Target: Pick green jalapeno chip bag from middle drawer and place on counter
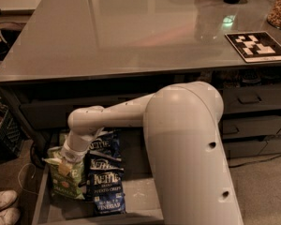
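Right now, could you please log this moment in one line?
pincer: in middle drawer, at top of green jalapeno chip bag | bag: beside blue bags | counter: bag not there

Arm bent downward, hand low left
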Robot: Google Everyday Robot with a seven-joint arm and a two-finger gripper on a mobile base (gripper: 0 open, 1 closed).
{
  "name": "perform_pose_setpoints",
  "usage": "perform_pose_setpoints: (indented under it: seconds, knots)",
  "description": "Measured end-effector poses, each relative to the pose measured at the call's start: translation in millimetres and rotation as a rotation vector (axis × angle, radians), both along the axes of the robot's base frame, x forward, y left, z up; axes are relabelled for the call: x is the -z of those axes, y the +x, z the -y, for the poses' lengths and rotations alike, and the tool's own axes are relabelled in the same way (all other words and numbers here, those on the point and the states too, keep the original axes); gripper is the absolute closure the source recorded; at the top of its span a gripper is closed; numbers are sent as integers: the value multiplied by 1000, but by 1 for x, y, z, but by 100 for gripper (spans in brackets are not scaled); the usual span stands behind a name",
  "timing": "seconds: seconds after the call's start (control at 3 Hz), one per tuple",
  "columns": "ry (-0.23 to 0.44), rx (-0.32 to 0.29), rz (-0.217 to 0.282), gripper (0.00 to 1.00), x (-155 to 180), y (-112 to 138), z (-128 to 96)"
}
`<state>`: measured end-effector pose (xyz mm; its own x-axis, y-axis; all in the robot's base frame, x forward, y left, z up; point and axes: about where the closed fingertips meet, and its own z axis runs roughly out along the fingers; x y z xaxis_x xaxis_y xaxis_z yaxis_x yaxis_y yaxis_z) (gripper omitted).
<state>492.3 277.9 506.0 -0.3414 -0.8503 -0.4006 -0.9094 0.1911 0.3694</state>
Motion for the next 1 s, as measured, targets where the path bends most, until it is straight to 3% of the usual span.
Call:
perform_pose_setpoints:
  seconds: [0.33, 1.0]
  knots:
    - [5, 14, 3, 100, -26, -5, 0]
    - [-15, 33, 99, 100, -87, -3, 7]
